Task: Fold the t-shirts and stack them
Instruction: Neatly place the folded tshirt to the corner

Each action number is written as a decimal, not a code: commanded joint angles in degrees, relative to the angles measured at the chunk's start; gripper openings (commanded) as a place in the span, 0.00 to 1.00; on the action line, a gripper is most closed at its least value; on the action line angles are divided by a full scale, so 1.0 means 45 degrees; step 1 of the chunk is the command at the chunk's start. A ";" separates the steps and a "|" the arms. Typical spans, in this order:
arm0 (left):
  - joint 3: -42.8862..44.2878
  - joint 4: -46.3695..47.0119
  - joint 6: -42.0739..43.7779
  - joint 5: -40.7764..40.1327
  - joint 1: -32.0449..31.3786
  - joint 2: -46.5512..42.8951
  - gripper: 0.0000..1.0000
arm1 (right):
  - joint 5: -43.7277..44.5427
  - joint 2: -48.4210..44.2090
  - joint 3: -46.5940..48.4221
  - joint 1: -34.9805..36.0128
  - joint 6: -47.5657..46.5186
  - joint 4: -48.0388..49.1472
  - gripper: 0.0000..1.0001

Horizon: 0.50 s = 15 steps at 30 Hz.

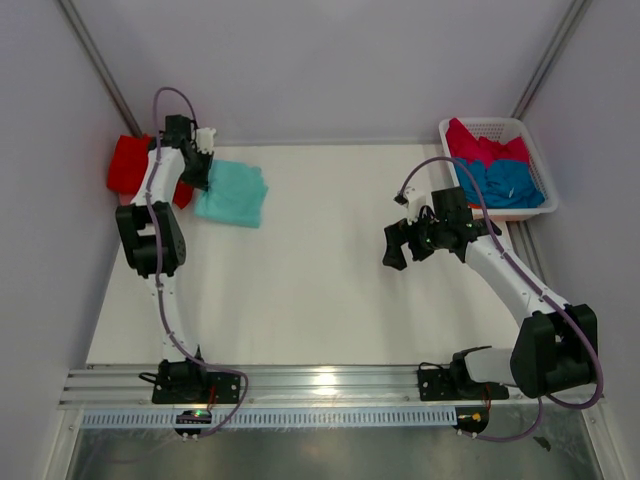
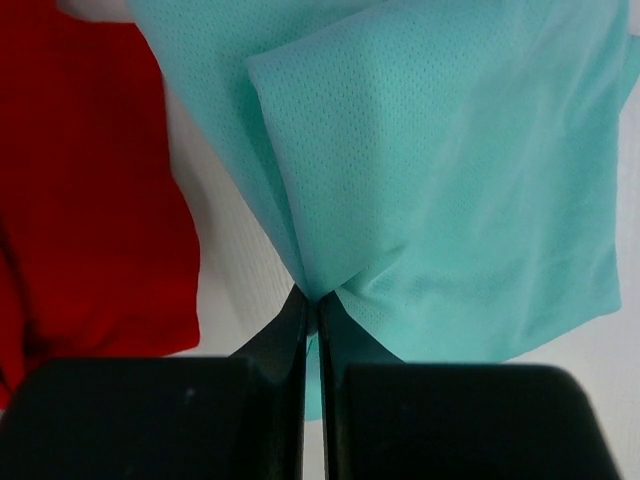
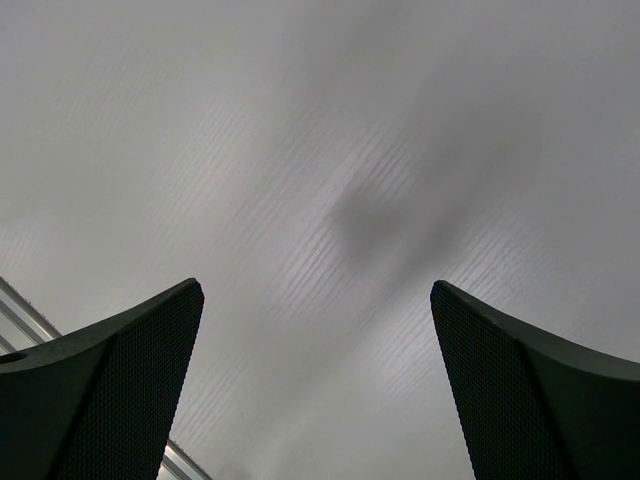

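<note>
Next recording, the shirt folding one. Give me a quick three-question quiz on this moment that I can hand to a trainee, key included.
1. Which colours of t-shirt lie in the basket?
2. True or false: the right hand grips a t-shirt.
3. The left hand is shut on: A the basket's rim; B the mint-teal t-shirt; C nothing.

Key
1. A blue t-shirt and a crimson-pink t-shirt.
2. False: it is open and holds nothing.
3. B.
</note>
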 commanded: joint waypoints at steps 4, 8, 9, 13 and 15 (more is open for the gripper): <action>0.1447 0.0232 0.0522 -0.0588 0.0223 0.0792 0.00 | 0.0225 -0.0247 0.0066 0.0041 -0.0165 0.0027 0.99; 0.1801 0.0601 0.0580 -0.0920 0.0320 0.1086 0.00 | 0.0245 -0.0227 0.0047 0.0041 -0.0165 0.0066 0.99; 0.1801 0.0680 0.0599 -0.1017 0.0320 0.1125 0.00 | 0.0226 -0.0247 0.0047 0.0041 -0.0165 0.0066 0.99; 0.1840 0.1227 0.0795 -0.1505 0.0437 0.1165 0.00 | 0.0284 -0.0208 0.0008 0.0041 -0.0184 0.0106 0.99; 0.1860 0.1499 0.0873 -0.1623 0.0496 0.1164 0.00 | 0.0284 -0.0169 0.0008 0.0041 -0.0184 0.0125 0.99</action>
